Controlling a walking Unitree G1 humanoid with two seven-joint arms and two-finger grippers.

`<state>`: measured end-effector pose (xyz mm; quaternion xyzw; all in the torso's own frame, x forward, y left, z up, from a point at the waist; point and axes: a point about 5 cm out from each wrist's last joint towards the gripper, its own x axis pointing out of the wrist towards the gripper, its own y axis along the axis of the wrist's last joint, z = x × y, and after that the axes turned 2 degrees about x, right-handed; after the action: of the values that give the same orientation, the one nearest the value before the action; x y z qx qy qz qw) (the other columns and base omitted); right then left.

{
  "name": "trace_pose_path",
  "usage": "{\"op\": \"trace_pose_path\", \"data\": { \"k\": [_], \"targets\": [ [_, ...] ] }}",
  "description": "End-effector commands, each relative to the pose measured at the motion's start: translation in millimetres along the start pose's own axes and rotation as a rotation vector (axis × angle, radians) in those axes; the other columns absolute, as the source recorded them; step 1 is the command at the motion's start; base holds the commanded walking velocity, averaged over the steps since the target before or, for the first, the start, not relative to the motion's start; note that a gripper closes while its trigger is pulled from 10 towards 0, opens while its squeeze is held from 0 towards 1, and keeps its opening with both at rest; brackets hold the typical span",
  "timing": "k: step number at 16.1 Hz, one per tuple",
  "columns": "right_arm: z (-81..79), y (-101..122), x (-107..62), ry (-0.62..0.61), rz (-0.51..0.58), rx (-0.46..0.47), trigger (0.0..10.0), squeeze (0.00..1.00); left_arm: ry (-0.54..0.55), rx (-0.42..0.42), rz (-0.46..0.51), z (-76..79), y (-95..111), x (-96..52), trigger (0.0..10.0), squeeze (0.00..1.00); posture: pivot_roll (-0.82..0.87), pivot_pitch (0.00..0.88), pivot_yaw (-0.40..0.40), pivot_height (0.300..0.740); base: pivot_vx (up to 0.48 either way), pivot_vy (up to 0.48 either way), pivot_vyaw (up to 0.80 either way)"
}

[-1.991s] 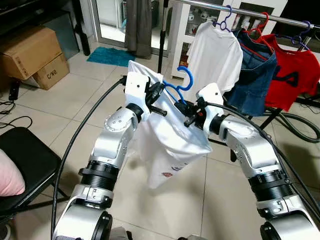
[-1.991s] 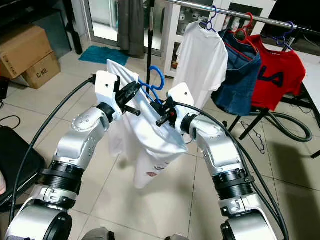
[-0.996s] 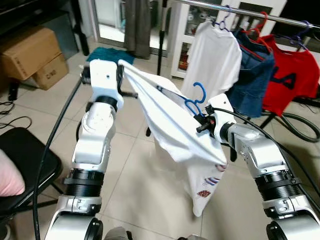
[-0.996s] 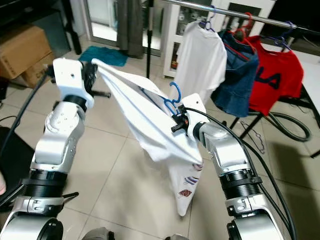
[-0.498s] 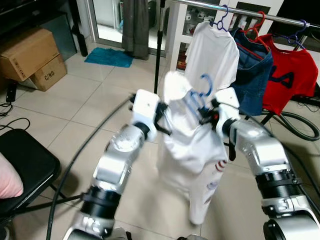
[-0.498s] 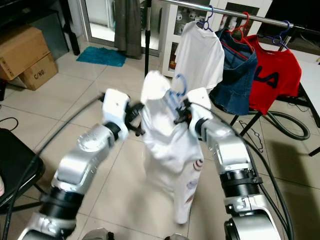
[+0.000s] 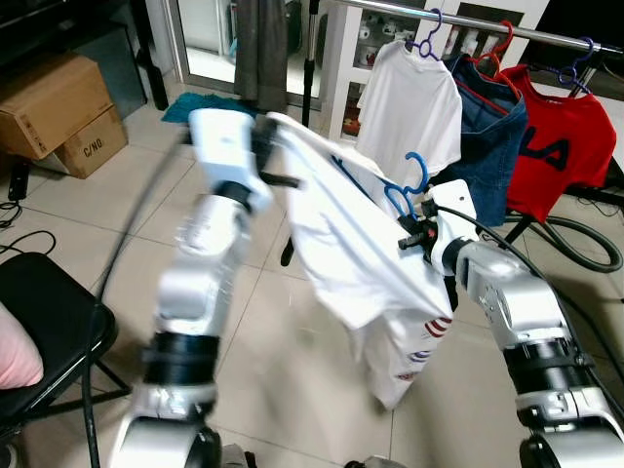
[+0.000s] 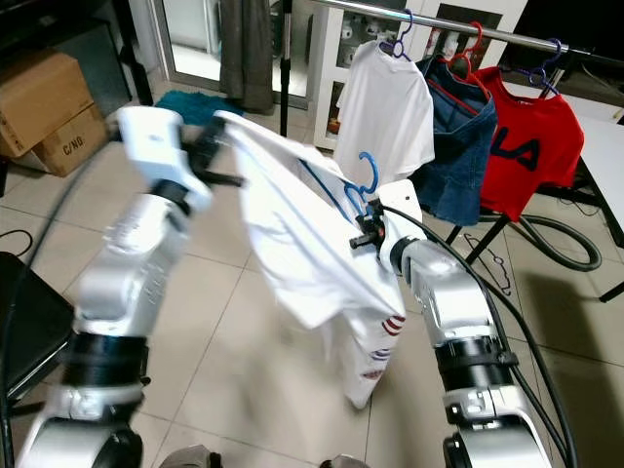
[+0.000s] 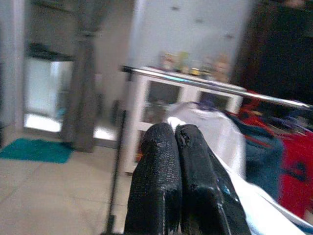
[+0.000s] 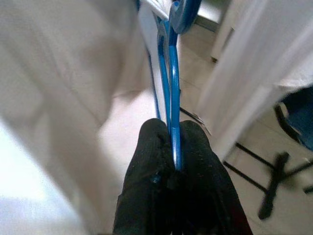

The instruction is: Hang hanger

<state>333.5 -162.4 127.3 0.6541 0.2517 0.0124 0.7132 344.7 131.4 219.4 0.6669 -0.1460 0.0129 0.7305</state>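
Left eye view: your right hand (image 7: 417, 234) is clamped on the blue plastic hanger (image 7: 405, 190), which carries a white printed T-shirt (image 7: 375, 283), below and in front of the silver clothes rail (image 7: 487, 21). Your left hand (image 7: 265, 146), blurred, pinches the shirt's far edge, away from the rail.

Left wrist view: the left hand's fingers (image 9: 161, 186) are pressed together on white cloth.

Right wrist view: the right hand's fingers (image 10: 195, 161) squeeze the hanger's blue wire.
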Motion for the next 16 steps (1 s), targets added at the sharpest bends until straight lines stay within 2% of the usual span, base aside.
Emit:
{"op": "trace_pose_path", "data": {
  "k": [1, 2, 4, 6, 8, 9, 10, 11, 13, 15, 16],
  "targets": [
    [5.2, -1.3, -5.7, 0.000, 0.014, -0.003, 0.0, 0.00, 0.093, -0.007, 0.086, -21.5, 18.7, 3.1, 0.0, 0.00, -0.02, 0.000, -0.072, 0.740, 0.000, 0.000, 0.00],
    [2.0, -1.4, -9.4, 0.040, 0.044, 0.007, 0.0, 0.00, 0.107, 0.013, 0.081, -31.6, 19.4, 4.0, 0.0, 0.00, -0.02, 0.000, -0.071, 0.740, 0.000, 0.000, 0.00],
    [-7.7, 6.0, -14.6, 0.134, 0.110, 0.031, 0.0, 0.00, 0.080, 0.033, 0.038, -30.8, 10.2, 2.1, 0.0, 0.00, -0.02, 0.000, -0.065, 0.740, 0.000, 0.000, 0.00],
    [-19.8, 22.6, -21.2, 0.251, 0.211, 0.108, 0.0, 0.00, -0.016, 0.041, -0.054, -12.6, -10.0, -0.8, 0.0, 0.00, -0.02, 0.000, -0.064, 0.740, 0.000, 0.000, 0.00],
    [-18.6, 32.3, -19.8, 0.246, 0.261, 0.264, 0.0, 0.00, -0.166, 0.048, -0.161, 13.3, -31.3, -5.8, 0.0, 0.00, -0.02, 0.000, -0.065, 0.740, 0.000, 0.000, 0.00],
    [-17.7, 33.1, -18.4, 0.238, 0.263, 0.288, 0.0, 0.00, -0.182, 0.062, -0.171, 18.4, -37.3, -8.2, 0.0, 0.00, -0.02, 0.000, -0.067, 0.740, 0.000, 0.000, 0.00],
    [-13.4, 38.1, -15.4, 0.203, 0.290, 0.386, 0.0, 0.00, -0.229, 0.058, -0.214, 30.3, -46.4, -13.7, 0.0, 0.00, -0.02, 0.000, -0.068, 0.740, 0.000, 0.000, 0.00],
    [-12.4, 39.0, -14.8, 0.196, 0.293, 0.402, 0.0, 0.00, -0.243, 0.055, -0.219, 33.5, -47.6, -14.9, 0.0, 0.00, -0.02, 0.000, -0.068, 0.740, 0.000, 0.000, 0.00],
    [-14.5, 33.1, -13.0, 0.177, 0.232, 0.275, 0.0, 0.00, -0.271, 0.037, -0.184, 41.9, -41.8, -13.7, 0.0, 0.00, -0.02, 0.000, -0.069, 0.740, 0.000, 0.000, 0.00],
    [-18.3, 28.3, -10.4, 0.157, 0.191, 0.204, 0.0, 0.00, -0.285, 0.026, -0.137, 43.2, -30.9, -8.1, 0.0, 0.00, -0.01, 0.000, -0.069, 0.740, 0.000, 0.000, 0.00],
    [-19.2, 27.9, -9.7, 0.152, 0.188, 0.200, 0.0, 0.00, -0.299, 0.026, -0.124, 44.5, -27.9, -7.1, 0.0, 0.00, -0.01, 0.000, -0.068, 0.740, 0.000, 0.000, 0.00]
  ]
}}
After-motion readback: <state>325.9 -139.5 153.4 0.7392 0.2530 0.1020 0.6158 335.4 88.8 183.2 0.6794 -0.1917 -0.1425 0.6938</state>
